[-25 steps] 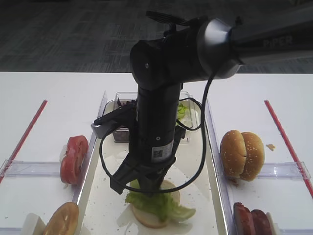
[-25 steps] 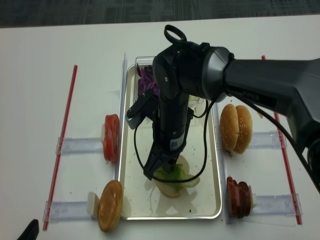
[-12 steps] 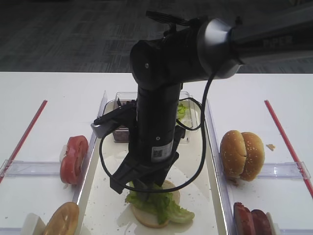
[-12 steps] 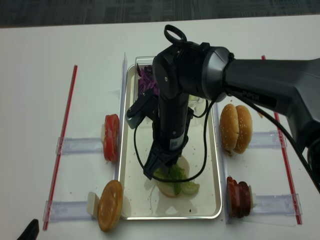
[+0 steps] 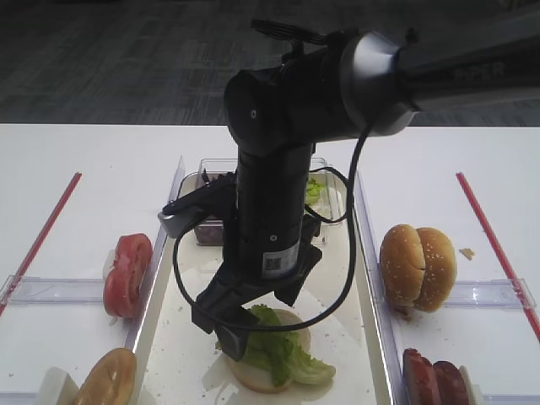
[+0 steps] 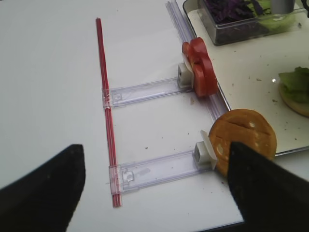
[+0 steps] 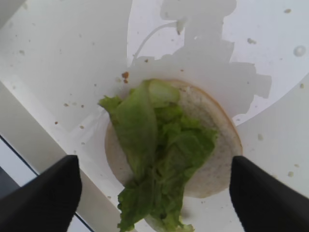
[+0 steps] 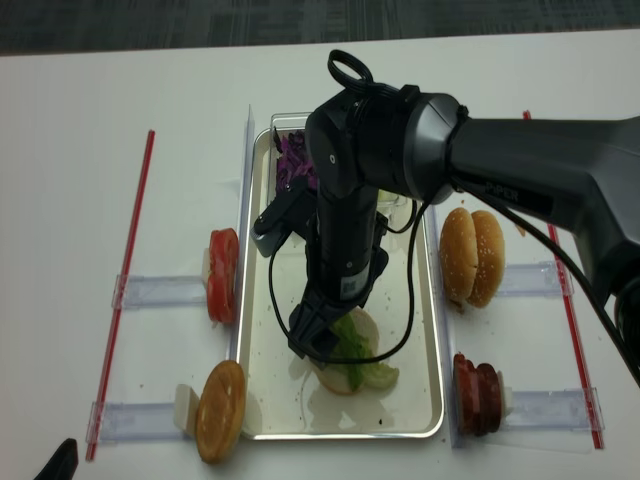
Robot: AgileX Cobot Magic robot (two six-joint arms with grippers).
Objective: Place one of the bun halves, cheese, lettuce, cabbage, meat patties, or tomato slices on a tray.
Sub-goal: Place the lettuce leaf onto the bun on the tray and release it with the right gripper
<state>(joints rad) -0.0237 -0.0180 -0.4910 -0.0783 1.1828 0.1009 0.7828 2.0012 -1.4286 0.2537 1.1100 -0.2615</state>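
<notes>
Above the tray (image 8: 262,300), my right gripper (image 5: 257,305) hung with jaws spread wide, holding nothing. Directly beneath it, the lettuce (image 7: 154,145) lay on a pale bun half (image 7: 219,159).

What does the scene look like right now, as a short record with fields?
tray: centre of table, holds bun base
lettuce: lying on bun base, released
right gripper: open, just above lettuce, holding nothing
left gripper: open, holding nothing, off to the left
tomato slices: upright in left holder
meat patties: upright in right holder
cabbage: in tub at far end of tray
</notes>
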